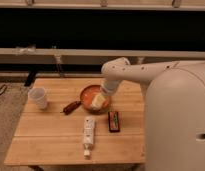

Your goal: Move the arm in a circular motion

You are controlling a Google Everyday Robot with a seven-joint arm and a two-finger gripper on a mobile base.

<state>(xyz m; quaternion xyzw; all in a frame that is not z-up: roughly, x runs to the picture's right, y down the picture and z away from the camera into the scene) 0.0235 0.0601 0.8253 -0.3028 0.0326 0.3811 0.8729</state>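
Observation:
The big glossy white arm (146, 72) reaches in from the right, bends at an elbow (115, 67) and drops down in a wrist over the wooden table (51, 135). The gripper (100, 100) hangs at the wrist's end, just above or inside an orange pan (86, 95) at the table's middle back. A pale object in the pan sits right under the gripper.
A white cup (38, 97) stands at the back left. The pan's reddish-brown handle sticks out to its left. A white bottle (89, 134) lies near the front middle. A dark flat bar (114, 121) lies to its right. The robot's white body (178, 120) fills the right side.

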